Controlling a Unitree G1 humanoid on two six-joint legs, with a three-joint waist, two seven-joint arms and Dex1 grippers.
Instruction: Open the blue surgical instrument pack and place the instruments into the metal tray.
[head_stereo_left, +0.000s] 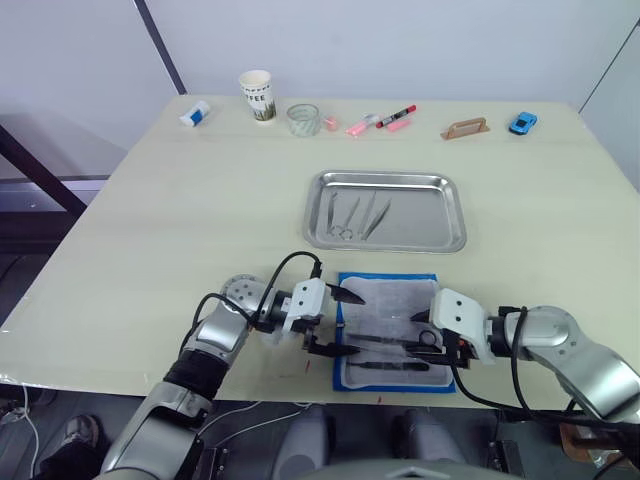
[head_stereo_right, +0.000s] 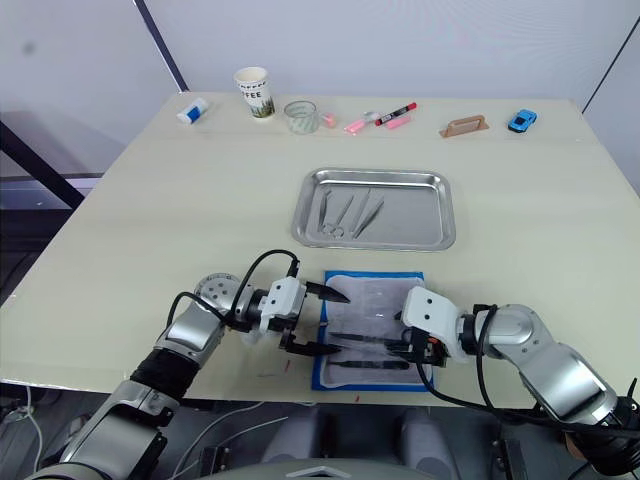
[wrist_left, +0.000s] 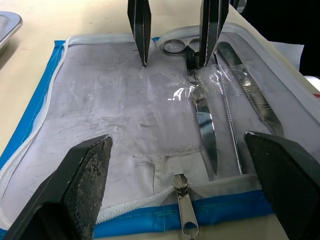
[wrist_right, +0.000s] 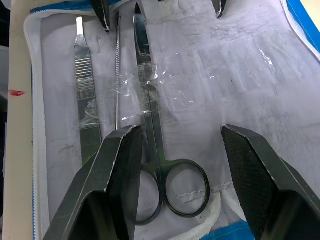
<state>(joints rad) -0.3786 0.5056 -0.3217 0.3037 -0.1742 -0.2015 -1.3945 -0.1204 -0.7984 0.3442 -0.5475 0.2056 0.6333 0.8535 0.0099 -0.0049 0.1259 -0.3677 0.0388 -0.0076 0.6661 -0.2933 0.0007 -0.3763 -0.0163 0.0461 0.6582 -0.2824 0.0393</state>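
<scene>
The blue surgical instrument pack (head_stereo_left: 390, 330) lies unzipped and spread flat just in front of the metal tray (head_stereo_left: 386, 210), its whitish clear insert facing up. Three instruments remain on the insert: ring-handled scissors (wrist_right: 152, 135), a thin probe (wrist_right: 118, 70) and a flat scalpel handle (wrist_right: 86, 95), side by side along the pack's edge farthest from the tray. Four more slim tools (head_stereo_left: 355, 215) lie inside the tray, toward its left half; what kind they are is hard to tell. The left gripper (head_stereo_left: 335, 322) is at the pack's left edge, fingers spread wide and holding nothing. The right gripper (head_stereo_left: 418, 333) is at the pack's right side, over the scissors' rings, fingers likewise apart and empty. Beyond the tray stand a paper cup (head_stereo_left: 257, 96) and markers (head_stereo_left: 380, 121).
</scene>
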